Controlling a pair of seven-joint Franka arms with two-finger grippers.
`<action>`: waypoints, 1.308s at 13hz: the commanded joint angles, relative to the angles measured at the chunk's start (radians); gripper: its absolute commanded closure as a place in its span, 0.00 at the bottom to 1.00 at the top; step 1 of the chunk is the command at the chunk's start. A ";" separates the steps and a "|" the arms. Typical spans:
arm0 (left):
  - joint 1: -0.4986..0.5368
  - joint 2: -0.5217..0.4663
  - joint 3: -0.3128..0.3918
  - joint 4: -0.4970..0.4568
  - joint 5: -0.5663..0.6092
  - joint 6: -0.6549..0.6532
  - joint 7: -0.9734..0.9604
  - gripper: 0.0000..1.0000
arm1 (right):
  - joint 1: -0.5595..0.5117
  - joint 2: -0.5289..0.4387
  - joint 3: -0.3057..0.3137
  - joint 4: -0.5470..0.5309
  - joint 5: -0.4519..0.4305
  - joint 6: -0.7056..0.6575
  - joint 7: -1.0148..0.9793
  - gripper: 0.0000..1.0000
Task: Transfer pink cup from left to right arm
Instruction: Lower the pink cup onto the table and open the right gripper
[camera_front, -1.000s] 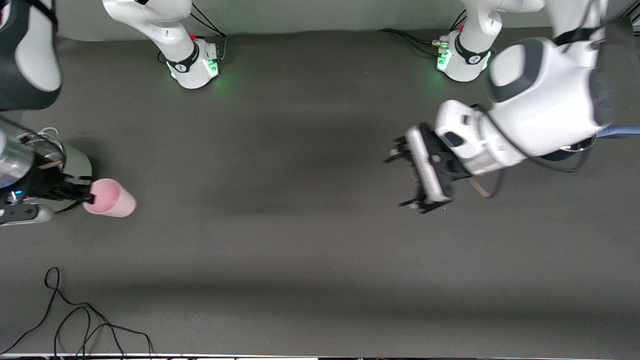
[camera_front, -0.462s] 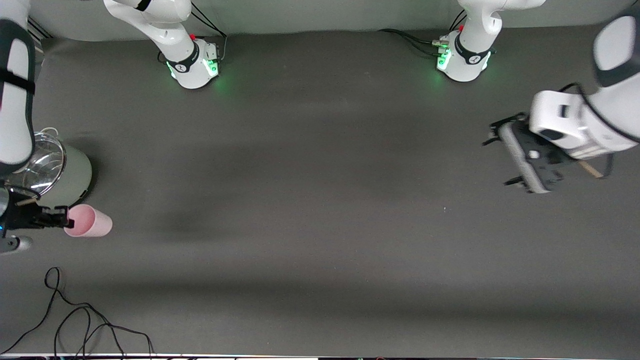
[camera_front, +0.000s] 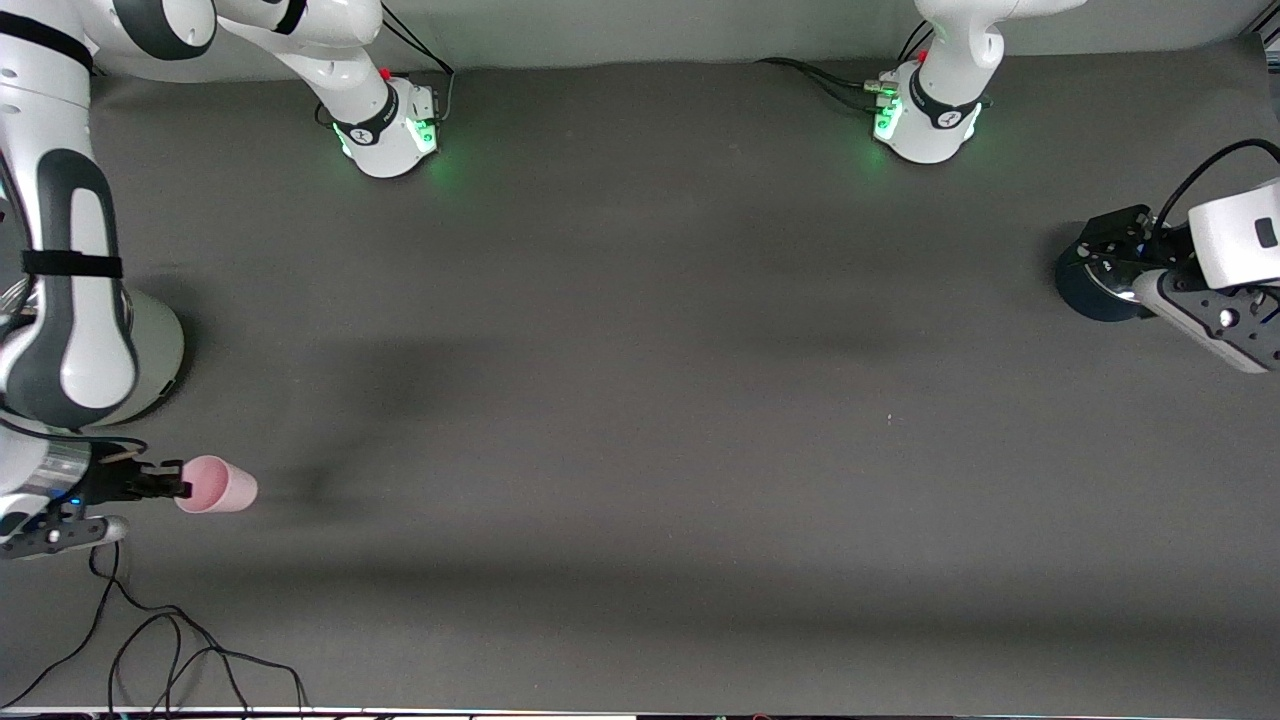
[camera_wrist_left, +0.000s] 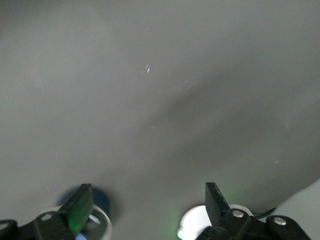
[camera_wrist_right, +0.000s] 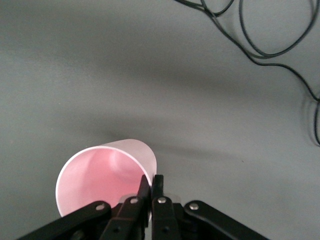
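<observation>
R gripper (camera_front: 172, 489) pinches pink cup's (camera_front: 217, 485) rim at right arm's table end, axis tipped sideways, mouth toward wrist; L gripper (camera_wrist_left: 145, 207) wide open, empty (well apart, over a dark pot (camera_front: 1095, 291)).

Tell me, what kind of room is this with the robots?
Probably a robot lab. Two white robot arms are bolted to a table under a dark cloth, and loose black cables trail across it. The right hand pinches a pink cup by its rim; the left hand is open, holding nothing.

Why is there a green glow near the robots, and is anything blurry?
Front view: green lamps on both arm bases tint the table. Left wrist view: the open left pincer looks soft. Right wrist view: the pink cup in the right pincer is sharp.
</observation>
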 joint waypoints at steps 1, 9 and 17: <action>-0.018 -0.038 -0.009 -0.030 0.038 -0.048 -0.262 0.00 | 0.000 0.032 -0.001 -0.046 0.021 0.079 -0.023 1.00; -0.165 -0.058 -0.007 -0.091 0.144 -0.067 -0.445 0.00 | 0.002 0.119 -0.001 -0.046 0.021 0.131 -0.011 1.00; 0.042 -0.203 -0.111 -0.309 0.161 0.127 -0.450 0.00 | 0.006 0.107 0.001 -0.037 0.021 0.087 0.049 0.00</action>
